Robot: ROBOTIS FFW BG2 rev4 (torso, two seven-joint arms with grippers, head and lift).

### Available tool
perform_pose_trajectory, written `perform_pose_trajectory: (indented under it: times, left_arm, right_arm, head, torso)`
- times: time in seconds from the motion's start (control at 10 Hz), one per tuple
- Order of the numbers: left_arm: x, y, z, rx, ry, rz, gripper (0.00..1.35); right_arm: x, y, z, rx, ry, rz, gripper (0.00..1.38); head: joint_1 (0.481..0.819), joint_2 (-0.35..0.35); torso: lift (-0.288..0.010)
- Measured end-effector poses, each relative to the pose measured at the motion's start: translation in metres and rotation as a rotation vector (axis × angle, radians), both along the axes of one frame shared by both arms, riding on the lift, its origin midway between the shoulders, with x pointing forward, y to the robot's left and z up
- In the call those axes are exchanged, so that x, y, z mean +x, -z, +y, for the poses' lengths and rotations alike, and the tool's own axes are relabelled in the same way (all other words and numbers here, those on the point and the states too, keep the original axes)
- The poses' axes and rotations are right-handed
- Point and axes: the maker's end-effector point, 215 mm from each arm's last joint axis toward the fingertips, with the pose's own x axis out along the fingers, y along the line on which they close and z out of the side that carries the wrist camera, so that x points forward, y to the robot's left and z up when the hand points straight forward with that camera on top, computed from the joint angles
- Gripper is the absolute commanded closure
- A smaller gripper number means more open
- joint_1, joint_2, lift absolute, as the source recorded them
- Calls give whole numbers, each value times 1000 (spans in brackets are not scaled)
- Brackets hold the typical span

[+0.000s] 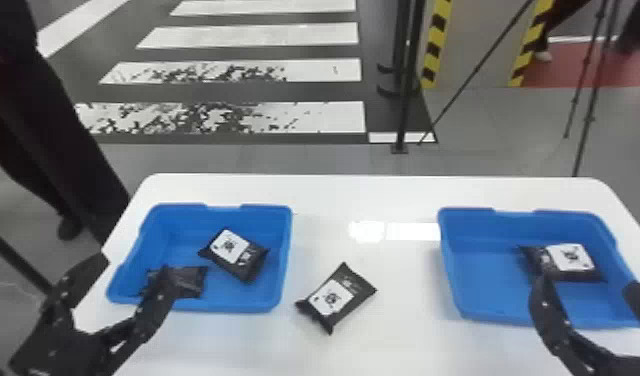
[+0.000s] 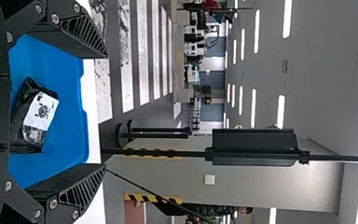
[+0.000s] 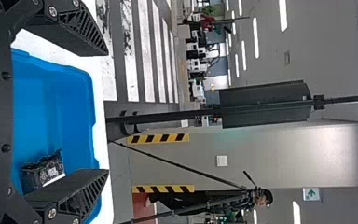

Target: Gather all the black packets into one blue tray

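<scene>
With the left blue tray (image 1: 184, 220) as the likely gathering place, the loose black packet (image 1: 356, 290) lying on the white table (image 1: 384, 345) just to its right could skid or be pinched only by its crimped end if a finger lands off-centre. The lone packet (image 1: 571, 260) in the right blue tray (image 1: 484, 290), well apart from the left tray, has the longer carry, and a shallow grip might drop it short. Inside the left tray, the labelled packet (image 1: 231, 247) and the darker packet (image 1: 190, 282) lie near each other; a low fingertip could shove either. The left gripper (image 2: 104, 109) points forward at that tray's near left corner, fingers spread, holding nothing; the right gripper (image 3: 106, 110), well to its right, points forward at the other tray, fingers equally wide and empty.
</scene>
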Motion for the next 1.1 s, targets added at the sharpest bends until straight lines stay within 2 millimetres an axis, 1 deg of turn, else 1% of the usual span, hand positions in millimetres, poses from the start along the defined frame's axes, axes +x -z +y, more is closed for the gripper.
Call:
perform_pose_trajectory:
  times: [0.9, 1.1]
  left_arm:
    - [8, -2, -5, 28, 14, -4, 209]
    - [15, 1, -11, 40, 37, 10, 209]
  right_arm:
    - [2, 6, 2, 14, -12, 4, 128]
    - [2, 7, 3, 16, -13, 6, 128]
  head:
    - [695, 78]
    - [695, 68]
  torso:
    - [-110]
    - [-110]
